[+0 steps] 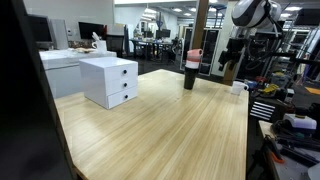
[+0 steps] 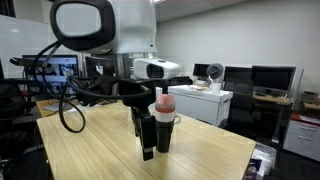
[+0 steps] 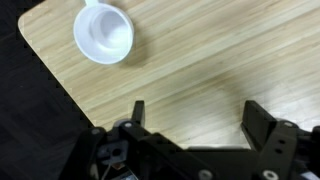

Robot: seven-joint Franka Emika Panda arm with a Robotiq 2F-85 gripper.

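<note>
1. Black fingers (image 3: 138, 112) of the hand (image 3: 195, 118) fill the lower edge of the wrist view. They are spread wide apart, with only bare wood between them, so the hand is open and grips nothing.
2. The white cup (image 3: 103, 36) stands upright at about 11 o'clock from the hand in the wrist view. It is well clear of both fingers and its mouth faces the camera.
3. The cup sits near a corner of the pale wooden bench (image 3: 200, 60), close to the edge.
4. In an exterior view the hand (image 1: 231, 62) hangs above the bench, pointing down. The white cup (image 1: 238, 87) is just below it at about 5 o'clock, and the two do not touch.
5. A dark tumbler (image 1: 191, 70) with a pink top stands upright at about 9 o'clock from the cup, apart from it. In an exterior view the tumbler (image 2: 165, 128) appears just beside the hand (image 2: 147, 142), at 3 o'clock.
6. A white drawer unit (image 1: 110, 80) rests on the bench well apart from the tumbler, at 9 o'clock from it.
</note>
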